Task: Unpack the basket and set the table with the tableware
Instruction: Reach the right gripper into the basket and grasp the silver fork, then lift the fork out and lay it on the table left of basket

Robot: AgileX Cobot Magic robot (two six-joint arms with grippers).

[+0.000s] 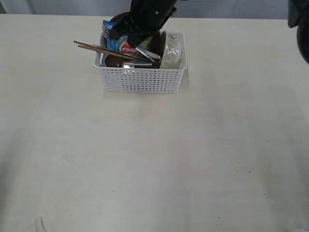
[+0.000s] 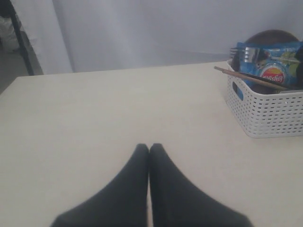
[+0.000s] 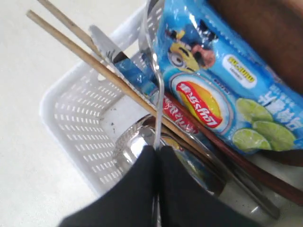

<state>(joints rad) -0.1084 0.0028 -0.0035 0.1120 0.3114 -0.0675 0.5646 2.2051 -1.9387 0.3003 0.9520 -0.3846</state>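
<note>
Closest to your right wrist camera are the black fingertips (image 3: 141,168) of your right jaws. They are pressed together with a slim steel utensil stem (image 3: 162,111) running into the seam between them, so they are pinched on that stem; you cannot tell whether it belongs to the fork or the knife. That view looks into one corner of the white perforated plastic basket (image 3: 71,127). There a pair of wooden chopsticks (image 3: 90,59) slants out over the rim and a flat steel knife blade (image 3: 105,43) pokes up beside them. A shiny round steel cup (image 3: 130,146) sits low by the jaws, and a blue chip bag (image 3: 213,90) lies across the top with a reddish-brown wooden spoon handle (image 3: 258,171) below it. Your left wrist camera gives what the right one does not: the left jaws, fingertips (image 2: 137,163) touching and holding nothing, hang over the pale cream counter (image 2: 94,123), well apart from the basket. From that side you also see steel fork tines (image 2: 235,52) sticking up at the bag's end and a round brown plate (image 2: 272,35) standing on edge behind it. Only the exterior view places the whole: the basket stands at the far middle of the counter, the right arm reaches down into it from above, and the left jaws are out of frame.
</note>
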